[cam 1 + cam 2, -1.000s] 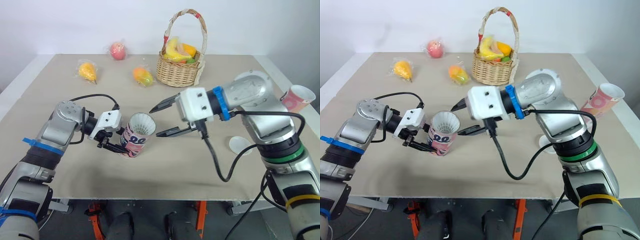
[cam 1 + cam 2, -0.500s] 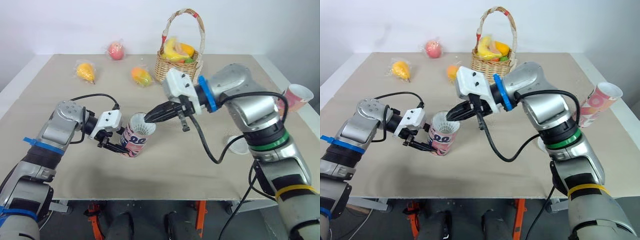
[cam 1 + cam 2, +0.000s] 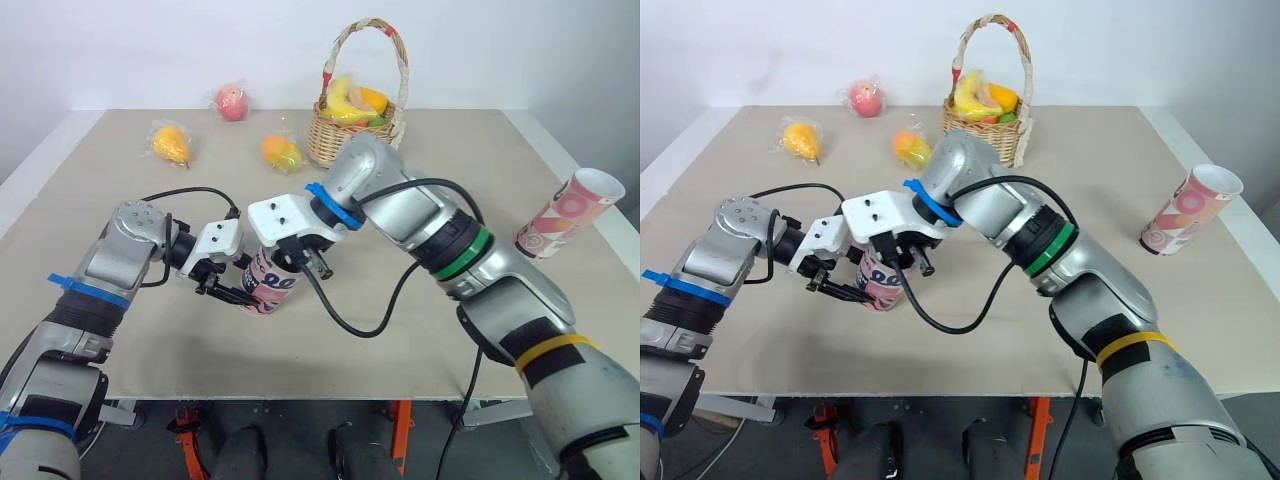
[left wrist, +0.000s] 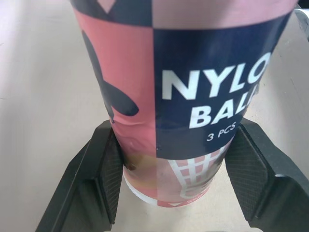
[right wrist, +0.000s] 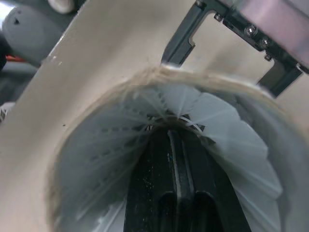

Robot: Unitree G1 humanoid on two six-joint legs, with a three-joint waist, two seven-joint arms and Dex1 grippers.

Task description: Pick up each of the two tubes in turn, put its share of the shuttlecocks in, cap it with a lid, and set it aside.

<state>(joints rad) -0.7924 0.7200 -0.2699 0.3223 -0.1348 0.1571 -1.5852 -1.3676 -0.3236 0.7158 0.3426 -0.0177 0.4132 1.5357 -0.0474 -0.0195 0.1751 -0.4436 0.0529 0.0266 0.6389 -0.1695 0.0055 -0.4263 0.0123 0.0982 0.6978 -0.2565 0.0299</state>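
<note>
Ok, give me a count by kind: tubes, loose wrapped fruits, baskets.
Tubes: 2, near tube and right tube
Loose wrapped fruits: 3, red fruit, yellow fruit, orange fruit
Baskets: 1, basket
Total: 6

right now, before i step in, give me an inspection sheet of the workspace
surface: beige table, no spills seen
job's things: tube with a shuttlecock in its mouth; second tube capped with a lid, near the right edge
clutter: basket of fruit; three wrapped fruits at the back
grippers: left gripper shut on the tube; right gripper shut, down inside the feathers
cables: black cable loops under the right wrist
surroundings: white wall behind
</note>
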